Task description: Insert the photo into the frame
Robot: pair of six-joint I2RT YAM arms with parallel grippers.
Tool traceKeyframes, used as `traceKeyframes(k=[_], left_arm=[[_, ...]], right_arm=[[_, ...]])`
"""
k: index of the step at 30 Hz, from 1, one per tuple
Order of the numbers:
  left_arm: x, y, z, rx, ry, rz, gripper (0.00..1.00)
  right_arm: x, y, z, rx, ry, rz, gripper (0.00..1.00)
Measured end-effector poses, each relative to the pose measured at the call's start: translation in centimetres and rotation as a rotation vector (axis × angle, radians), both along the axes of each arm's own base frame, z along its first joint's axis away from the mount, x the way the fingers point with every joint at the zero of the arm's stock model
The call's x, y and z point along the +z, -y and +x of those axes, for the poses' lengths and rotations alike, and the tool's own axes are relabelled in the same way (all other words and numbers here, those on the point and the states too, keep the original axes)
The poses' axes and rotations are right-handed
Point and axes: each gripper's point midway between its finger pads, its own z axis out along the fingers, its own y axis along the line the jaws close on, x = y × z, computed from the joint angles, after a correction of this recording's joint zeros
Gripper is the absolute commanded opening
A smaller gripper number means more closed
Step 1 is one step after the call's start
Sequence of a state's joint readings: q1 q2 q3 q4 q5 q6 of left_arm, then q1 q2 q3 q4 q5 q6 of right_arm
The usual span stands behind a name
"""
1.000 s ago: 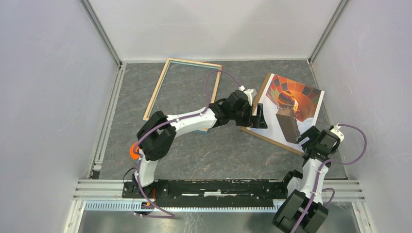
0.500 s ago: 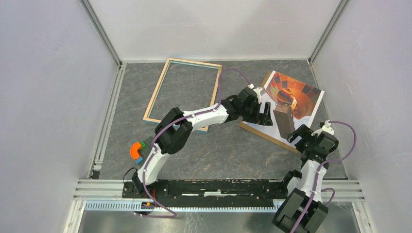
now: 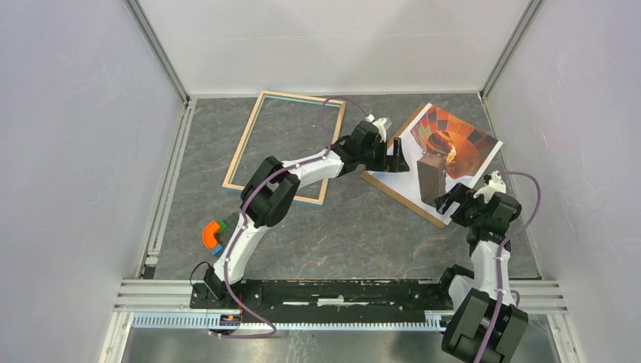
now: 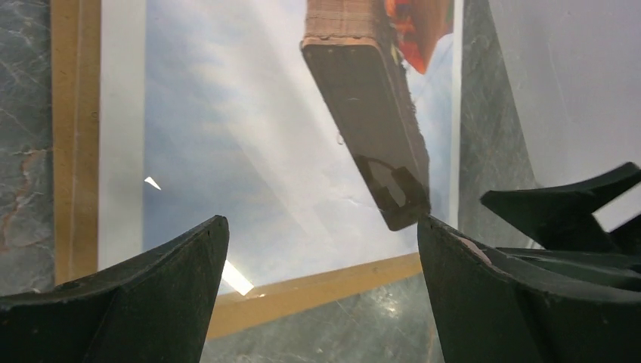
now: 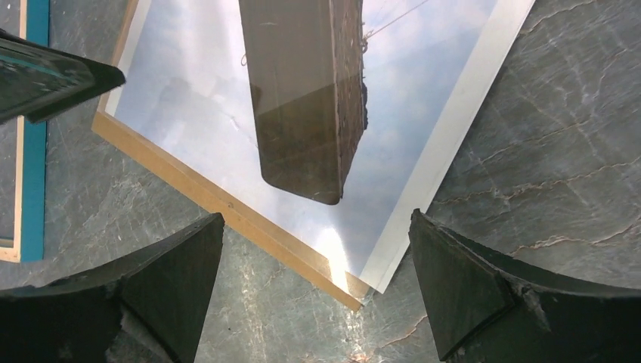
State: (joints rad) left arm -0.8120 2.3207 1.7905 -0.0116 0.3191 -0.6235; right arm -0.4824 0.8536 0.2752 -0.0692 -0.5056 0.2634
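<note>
Photo on board, left claw apart at left edge, right claw apart at near corner

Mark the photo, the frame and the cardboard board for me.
photo (image 3: 461, 147), top view, orange balloon area.
frame (image 3: 243, 139), top view, left wooden rail.
cardboard board (image 5: 227, 208), right wrist view, exposed brown edge.
</note>
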Motion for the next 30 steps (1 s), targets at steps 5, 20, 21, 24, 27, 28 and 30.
traceKeyframes(k=[5, 20, 21, 24, 27, 28, 30], left_arm=[[-2.6, -0.2, 0.6, 0.006, -0.02, 0.017, 1.0], [-2.8, -0.9, 2.4, 0.057, -0.012, -0.049, 1.0], [-2.7, -1.0, 2.4, 0.059, -0.014, -0.053, 1.0], [-2.6, -1.0, 2.5, 0.057, -0.02, -0.066, 1.0], [-2.7, -1.0, 2.5, 0.056, -0.021, -0.067, 1.0], [-2.6, -1.0, 2.5, 0.056, -0.021, -0.067, 1.0], [-2.6, -1.0, 2.5, 0.056, -0.021, -0.068, 1.0]], right_arm=[[0.2, 0.2, 0.1, -0.015, -0.001, -0.002, 0.98], [-0.3, -0.3, -1.7, -0.131, -0.063, 0.107, 0.97], [-0.5, -0.5, -1.9, -0.128, -0.076, 0.116, 0.96], [-1.1, -1.0, -2.4, -0.116, -0.107, 0.141, 0.96], [-2.2, -1.6, -3.1, -0.108, -0.137, 0.163, 0.96], [-2.4, -1.9, -3.3, -0.1, -0.142, 0.173, 0.96], [-2.5, -2.1, -3.3, -0.087, -0.134, 0.18, 0.95]])
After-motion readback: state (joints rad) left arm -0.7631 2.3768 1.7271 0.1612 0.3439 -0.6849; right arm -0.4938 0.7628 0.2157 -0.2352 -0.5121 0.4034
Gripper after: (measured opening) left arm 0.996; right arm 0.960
